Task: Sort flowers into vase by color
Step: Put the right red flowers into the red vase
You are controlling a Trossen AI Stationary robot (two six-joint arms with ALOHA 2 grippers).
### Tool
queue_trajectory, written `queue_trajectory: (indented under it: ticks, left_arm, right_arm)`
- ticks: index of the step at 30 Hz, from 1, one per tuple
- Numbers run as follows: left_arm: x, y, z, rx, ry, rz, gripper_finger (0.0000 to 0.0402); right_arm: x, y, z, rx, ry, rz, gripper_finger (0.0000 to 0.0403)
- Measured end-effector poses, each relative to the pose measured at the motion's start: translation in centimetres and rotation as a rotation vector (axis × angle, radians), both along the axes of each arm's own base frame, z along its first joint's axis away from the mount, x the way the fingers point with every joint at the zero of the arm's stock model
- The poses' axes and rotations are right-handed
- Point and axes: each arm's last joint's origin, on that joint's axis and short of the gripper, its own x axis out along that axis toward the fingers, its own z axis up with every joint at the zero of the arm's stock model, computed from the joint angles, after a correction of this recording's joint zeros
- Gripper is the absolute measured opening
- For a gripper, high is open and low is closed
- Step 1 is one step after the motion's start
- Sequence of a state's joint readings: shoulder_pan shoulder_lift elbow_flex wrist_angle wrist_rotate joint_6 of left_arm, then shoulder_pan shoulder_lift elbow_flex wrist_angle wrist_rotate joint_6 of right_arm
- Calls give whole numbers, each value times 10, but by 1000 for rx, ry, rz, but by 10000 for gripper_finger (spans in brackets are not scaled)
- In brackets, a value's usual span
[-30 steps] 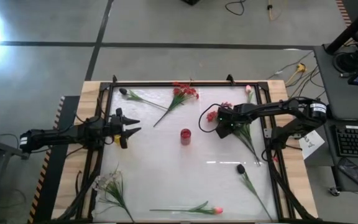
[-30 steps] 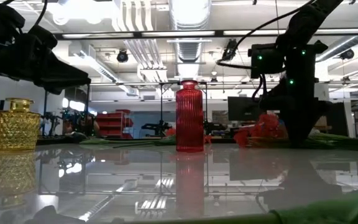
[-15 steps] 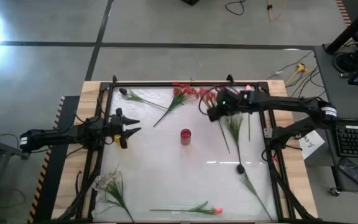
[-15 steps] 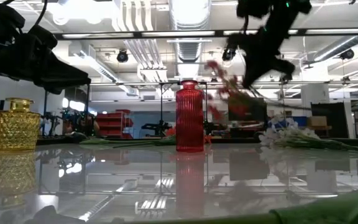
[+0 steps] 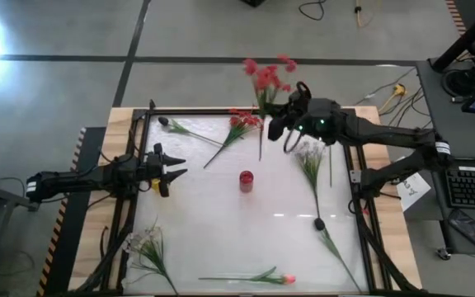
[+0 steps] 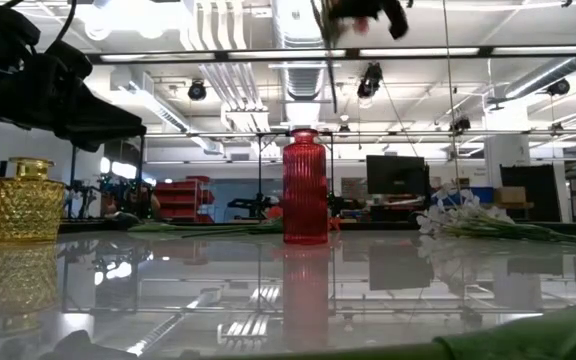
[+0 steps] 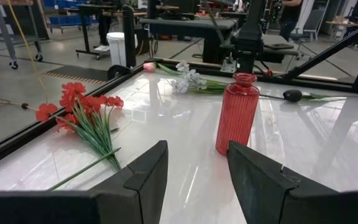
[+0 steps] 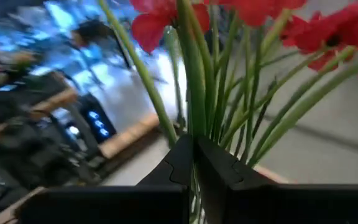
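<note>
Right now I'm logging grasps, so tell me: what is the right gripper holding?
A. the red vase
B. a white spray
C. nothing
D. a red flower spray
D: the right gripper is shut on the stems of a red flower spray, lifted above the table's far edge; the right wrist view shows green stems pinched between its fingers.

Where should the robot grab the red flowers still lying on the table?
Probably on the bare green stem of the red spray, below the blooms, coming straight down from above. It lies flat and slanted on the table, stem end free toward the left gripper, so fingers can close across the stem.
</note>
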State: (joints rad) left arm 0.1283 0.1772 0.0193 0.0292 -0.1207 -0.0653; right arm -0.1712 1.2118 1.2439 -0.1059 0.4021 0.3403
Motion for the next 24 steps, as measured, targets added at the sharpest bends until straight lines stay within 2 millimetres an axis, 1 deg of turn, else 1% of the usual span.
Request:
queue_trajectory:
  ticks: [7,13,17,20,24]
  left_arm:
    - [0,0,0,0,0,0,155]
    - [0,0,0,0,0,0,155]
    - [0,0,0,0,0,0,155]
    - [0,0,0,0,0,0,155]
    - [0,0,0,0,0,0,155]
  right_arm:
    - [9,34,5,-187,2,121,9]
    - [11,53,3,-258,-34,186,9]
    - [13,62,-11,-271,-54,214,9]
    - [13,64,-25,-273,-100,214,9]
    - [12,64,-40,-266,-163,204,9]
